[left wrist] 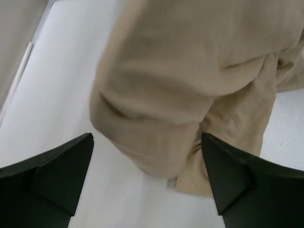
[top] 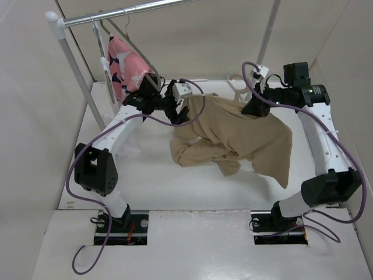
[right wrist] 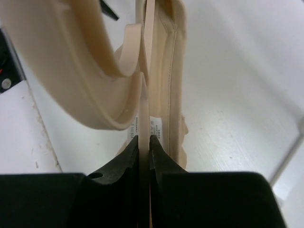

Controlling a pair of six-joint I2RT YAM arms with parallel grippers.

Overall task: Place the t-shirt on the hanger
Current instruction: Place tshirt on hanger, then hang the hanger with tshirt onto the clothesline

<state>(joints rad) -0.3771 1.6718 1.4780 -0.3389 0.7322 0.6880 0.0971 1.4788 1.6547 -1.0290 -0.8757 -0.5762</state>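
The tan t-shirt (top: 233, 140) hangs bunched in the air between my two grippers, its lower folds touching the table. My right gripper (top: 252, 108) is shut on a thin bar of the cream hanger (right wrist: 61, 61). In the right wrist view the gripper (right wrist: 145, 137) pinches that bar, with the t-shirt's neckband (right wrist: 171, 71) and white label (right wrist: 156, 126) right behind it. A cream loop of the hanger (top: 236, 87) sticks out behind the shirt. My left gripper (top: 178, 114) is open at the shirt's left end. In the left wrist view (left wrist: 147, 137) a fold of the t-shirt (left wrist: 180, 71) lies between the spread jaws, ungripped.
A metal clothes rail (top: 116, 14) runs along the back left on a white post (top: 76, 64). A pink printed garment (top: 125, 67) and thin wire hangers (top: 125, 29) hang from it, close behind my left arm. Walls enclose the white table (top: 151, 181) on three sides.
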